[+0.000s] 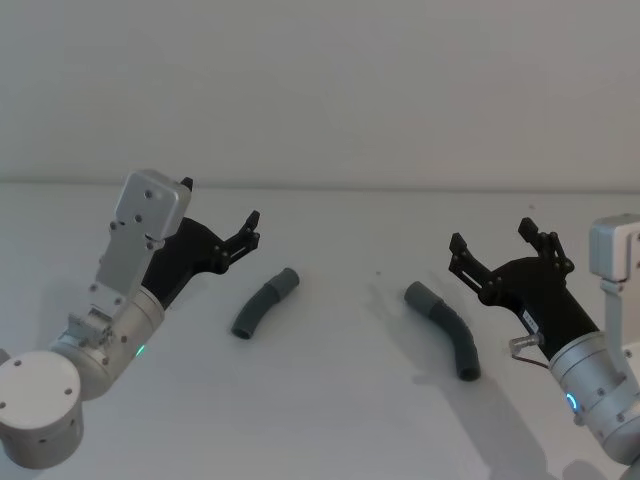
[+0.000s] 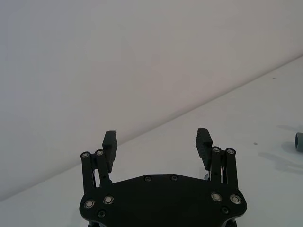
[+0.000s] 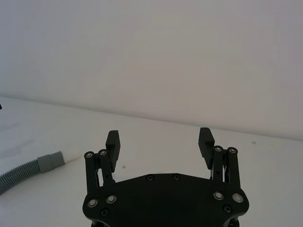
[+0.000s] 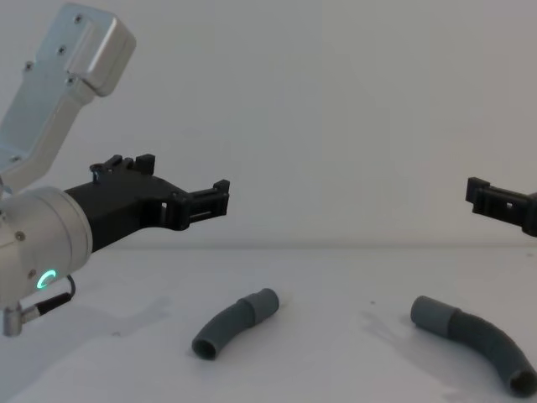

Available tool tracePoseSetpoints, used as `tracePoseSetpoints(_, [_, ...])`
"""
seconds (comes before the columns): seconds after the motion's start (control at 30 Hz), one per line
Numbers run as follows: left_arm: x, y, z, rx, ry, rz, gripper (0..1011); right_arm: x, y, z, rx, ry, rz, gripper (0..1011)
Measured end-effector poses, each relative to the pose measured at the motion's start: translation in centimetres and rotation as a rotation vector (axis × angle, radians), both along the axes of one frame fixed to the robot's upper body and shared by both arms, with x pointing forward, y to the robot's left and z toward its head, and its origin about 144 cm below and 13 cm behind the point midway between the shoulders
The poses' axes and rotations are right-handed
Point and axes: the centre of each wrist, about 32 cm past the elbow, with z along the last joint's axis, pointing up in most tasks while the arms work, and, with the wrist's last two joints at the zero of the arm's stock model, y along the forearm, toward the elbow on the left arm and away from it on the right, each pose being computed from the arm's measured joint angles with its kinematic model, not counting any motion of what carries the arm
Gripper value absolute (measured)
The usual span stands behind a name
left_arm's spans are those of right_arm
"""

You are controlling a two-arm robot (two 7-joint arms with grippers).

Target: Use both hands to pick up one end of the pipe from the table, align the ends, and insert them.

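Left hand (image 1: 220, 201): black, two fingers spread apart, free of both pieces. It is held above the tabletop (image 1: 340, 420) on a silver wrist (image 4: 33, 243) with a green light (image 4: 44, 279).

Right hand (image 1: 492, 233): black, fingers spread apart, gripping nothing, also held above the tabletop.

Long piece (image 1: 445, 325): dark grey curved hose, flat on the tabletop. It lies below and just left of the right hand, not touching it.

Short piece (image 1: 265, 303): dark grey curved hose, flat on the tabletop. It lies just right of the left hand and below its fingertips, clear of them. Its smooth cuff (image 1: 288, 281) is at the far end. The piece is well apart from the long piece, and both lie between the two hands.

Wall (image 1: 320, 90): plain white, beyond both hands.
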Motion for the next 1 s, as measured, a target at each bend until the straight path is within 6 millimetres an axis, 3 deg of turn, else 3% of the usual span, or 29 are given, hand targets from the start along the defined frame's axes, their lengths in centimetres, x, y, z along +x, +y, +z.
tracePoseSetpoints(1.0, [0.0,0.0,0.0,0.0,0.0,0.0,1001,0.0,0.0,0.0,0.0,0.0,0.0,1002])
